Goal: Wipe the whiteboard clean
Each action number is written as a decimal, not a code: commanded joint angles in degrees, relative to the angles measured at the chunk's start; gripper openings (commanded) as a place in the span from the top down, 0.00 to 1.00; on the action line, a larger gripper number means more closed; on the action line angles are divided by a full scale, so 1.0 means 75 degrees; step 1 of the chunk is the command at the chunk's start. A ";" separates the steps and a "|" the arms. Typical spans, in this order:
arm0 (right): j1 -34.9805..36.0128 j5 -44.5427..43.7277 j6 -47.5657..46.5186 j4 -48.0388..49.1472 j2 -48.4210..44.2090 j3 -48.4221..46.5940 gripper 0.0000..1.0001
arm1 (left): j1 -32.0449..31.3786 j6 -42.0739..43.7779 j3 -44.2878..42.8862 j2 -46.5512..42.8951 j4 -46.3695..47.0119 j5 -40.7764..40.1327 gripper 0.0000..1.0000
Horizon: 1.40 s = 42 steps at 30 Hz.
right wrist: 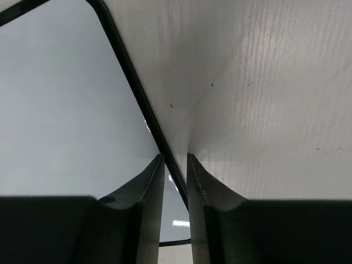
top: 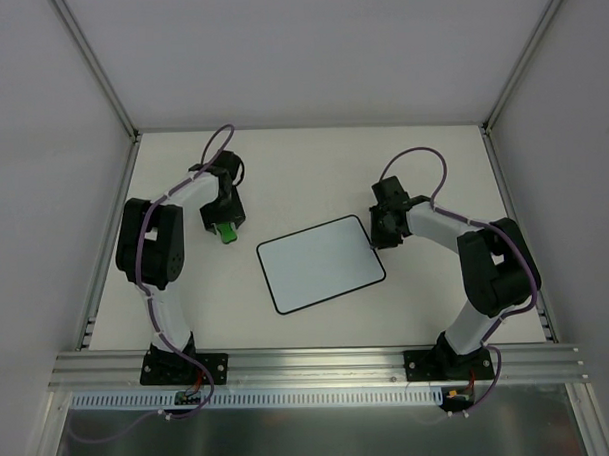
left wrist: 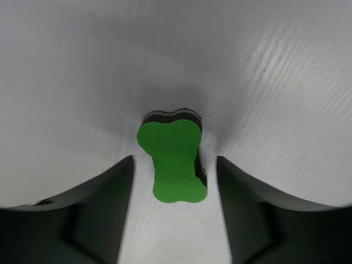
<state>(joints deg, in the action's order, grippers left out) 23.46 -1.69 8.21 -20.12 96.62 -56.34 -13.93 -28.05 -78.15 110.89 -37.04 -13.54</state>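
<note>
The whiteboard [top: 321,264] lies flat in the middle of the table, tilted, and its white face shows no marks. The small green eraser [left wrist: 171,159] rests on the table left of the board. My left gripper [left wrist: 175,160] stands open around the eraser, with a gap on each side of it; the top view shows this gripper [top: 224,229] just above the eraser [top: 226,234]. My right gripper [right wrist: 175,157] is at the board's right edge [right wrist: 137,82], fingers a narrow slit apart with the black border running between them. In the top view it [top: 385,231] sits by the board's upper right corner.
Grey walls and metal posts enclose the table on three sides. An aluminium rail [top: 319,363] carrying both arm bases runs along the near edge. Bare white tabletop [top: 312,168] lies behind the board.
</note>
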 commanded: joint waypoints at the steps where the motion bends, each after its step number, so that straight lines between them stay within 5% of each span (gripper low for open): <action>1: -0.0011 -0.0325 -0.0087 -0.0177 -0.0238 0.0094 0.73 | -0.0029 -0.0033 0.0119 -0.0394 -0.0066 0.0071 0.26; 4: -0.0011 -0.0371 -0.0086 -0.0177 -0.0542 0.0129 0.64 | -0.0029 -0.0033 0.0213 -0.1002 -0.0077 0.0200 0.01; 8: -0.0011 -0.0628 -0.0250 -0.0434 -0.1326 0.0047 0.41 | -0.0029 -0.0080 0.0400 -0.2475 -0.0101 0.0340 0.01; 12: -0.0046 -0.1448 -0.0625 -0.0972 -0.2497 -0.0292 0.03 | -0.0029 0.0189 0.0692 -0.4071 -0.0124 0.0353 0.01; 13: -0.0058 -0.1798 -0.0788 -0.1148 -0.3022 -0.0456 0.01 | -0.0017 0.0294 0.0740 -0.4376 -0.0113 0.0329 0.01; 23: -0.0269 -0.3768 -0.2124 -0.1899 -0.6140 -0.1722 0.01 | -0.0029 0.1829 0.0987 -0.8604 -0.0124 -0.0548 0.01; 29: -0.0269 -0.3923 -0.2945 -0.1876 -0.7724 -0.2203 0.01 | -0.0017 0.2321 0.0799 -1.0294 -0.0136 -0.0866 0.01; 42: -0.0269 -0.3571 -0.3450 -0.1864 -0.9214 -0.2450 0.01 | -0.0029 0.2498 0.0506 -1.1855 -0.0136 -0.1066 0.01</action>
<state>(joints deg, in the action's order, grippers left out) 21.61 -28.77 -15.73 -34.15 27.46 -74.52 -13.91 -10.87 -72.64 22.76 -38.54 -20.21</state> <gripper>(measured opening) 0.991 0.987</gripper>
